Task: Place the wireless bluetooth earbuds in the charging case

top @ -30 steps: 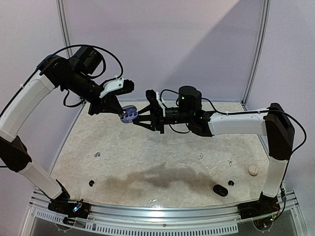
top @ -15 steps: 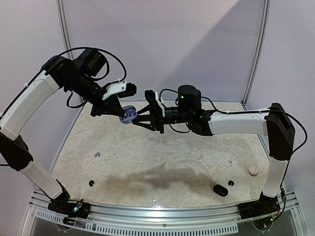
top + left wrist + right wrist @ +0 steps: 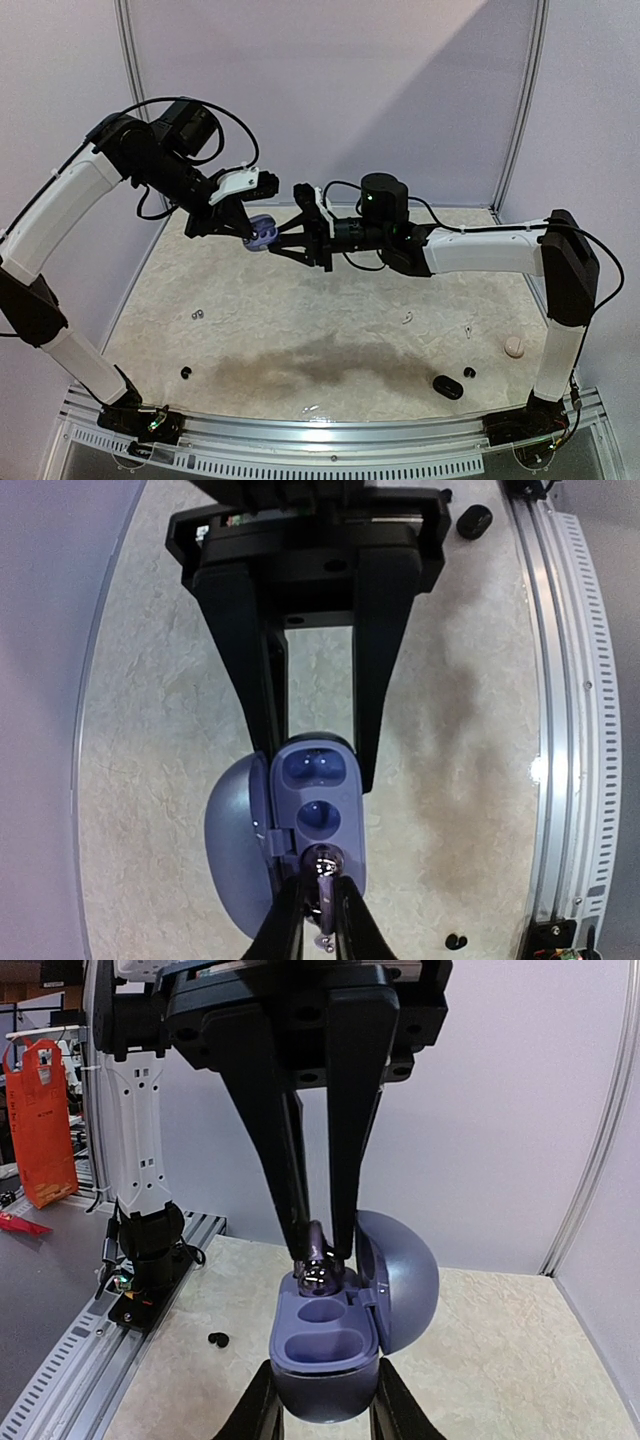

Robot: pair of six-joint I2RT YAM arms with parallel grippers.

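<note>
My left gripper (image 3: 320, 1252) opens around a bud (image 3: 318, 1276), stem upright, directly over the case's (image 3: 325, 1360) end socket; my right gripper (image 3: 322, 1405) clamps the case

The case (image 3: 325, 1345) is periwinkle, its wells a deeper blue. The bud (image 3: 318, 1278) at its top well is glossy dark grey. The left gripper (image 3: 320, 1253) and right gripper (image 3: 322, 1410) are black. Under the case, the table (image 3: 300, 300) is beige, marbled, with a dark smudge. Well right of the case lie a black pod (image 3: 447, 386) and a peach pod (image 3: 514, 346).
</note>
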